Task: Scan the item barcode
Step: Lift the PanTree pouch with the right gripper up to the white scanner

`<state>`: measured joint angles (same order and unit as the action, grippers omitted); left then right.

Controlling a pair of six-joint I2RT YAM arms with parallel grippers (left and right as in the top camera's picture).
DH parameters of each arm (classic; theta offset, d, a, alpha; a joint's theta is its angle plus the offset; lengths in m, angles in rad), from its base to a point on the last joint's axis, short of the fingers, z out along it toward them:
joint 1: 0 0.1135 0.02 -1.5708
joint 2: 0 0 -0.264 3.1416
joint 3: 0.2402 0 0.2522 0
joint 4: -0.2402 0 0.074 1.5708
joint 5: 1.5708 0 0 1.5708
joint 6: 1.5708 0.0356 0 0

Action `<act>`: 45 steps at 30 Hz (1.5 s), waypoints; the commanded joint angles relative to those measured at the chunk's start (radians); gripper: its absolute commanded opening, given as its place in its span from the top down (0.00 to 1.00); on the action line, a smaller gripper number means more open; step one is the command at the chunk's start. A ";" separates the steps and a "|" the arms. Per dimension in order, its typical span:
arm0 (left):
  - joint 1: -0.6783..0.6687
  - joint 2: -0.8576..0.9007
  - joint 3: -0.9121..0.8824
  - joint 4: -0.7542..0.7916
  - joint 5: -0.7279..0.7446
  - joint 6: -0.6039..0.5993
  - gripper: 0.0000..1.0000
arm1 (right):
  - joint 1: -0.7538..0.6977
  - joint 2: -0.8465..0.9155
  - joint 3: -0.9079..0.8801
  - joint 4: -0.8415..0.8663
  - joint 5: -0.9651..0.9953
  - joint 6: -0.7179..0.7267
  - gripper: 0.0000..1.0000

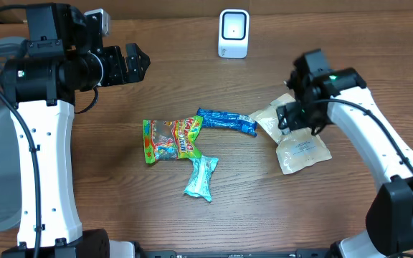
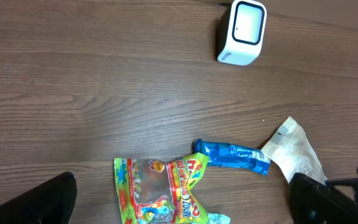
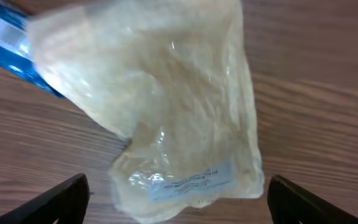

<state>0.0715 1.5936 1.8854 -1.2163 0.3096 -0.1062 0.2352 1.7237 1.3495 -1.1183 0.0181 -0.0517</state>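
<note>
Hovering with the right gripper spread wide, gripping nothing, directly over the clear labelled pouch lying flat on the wooden table, just beside the blue wrapper and well apart from the white barcode scanner. Holding the left gripper wide apart too, far left.

— How does the desk look on your feed?
— I see brown wood grain, smooth, with a low sheen. The scanner is glossy white plastic with a pale, shiny face in a dark frame.
— And the packs?
— The clear pouch is thin, crinkled, glossy film with a matt white label. The blue wrapper and teal wrapper look like shiny foil. The candy bag is glossy printed plastic.
— The left tool?
— Matt black, on my view.
</note>
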 commanded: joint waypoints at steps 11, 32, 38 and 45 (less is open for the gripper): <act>-0.006 0.005 -0.005 0.000 -0.006 -0.014 0.00 | -0.022 -0.005 -0.381 0.423 -0.016 -0.113 0.15; -0.006 0.005 -0.005 0.000 -0.006 -0.014 0.00 | -0.021 -0.008 0.007 0.237 -0.221 0.100 0.96; -0.006 0.005 -0.005 0.000 -0.006 -0.014 0.00 | 0.003 -0.008 0.183 0.333 -0.220 0.136 0.96; -0.006 0.005 -0.005 0.000 -0.006 -0.014 0.00 | 0.097 0.056 0.182 0.852 0.084 0.239 0.96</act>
<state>0.0715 1.5936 1.8851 -1.2163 0.3061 -0.1059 0.2905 1.7378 1.5127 -0.3954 -0.0551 0.1368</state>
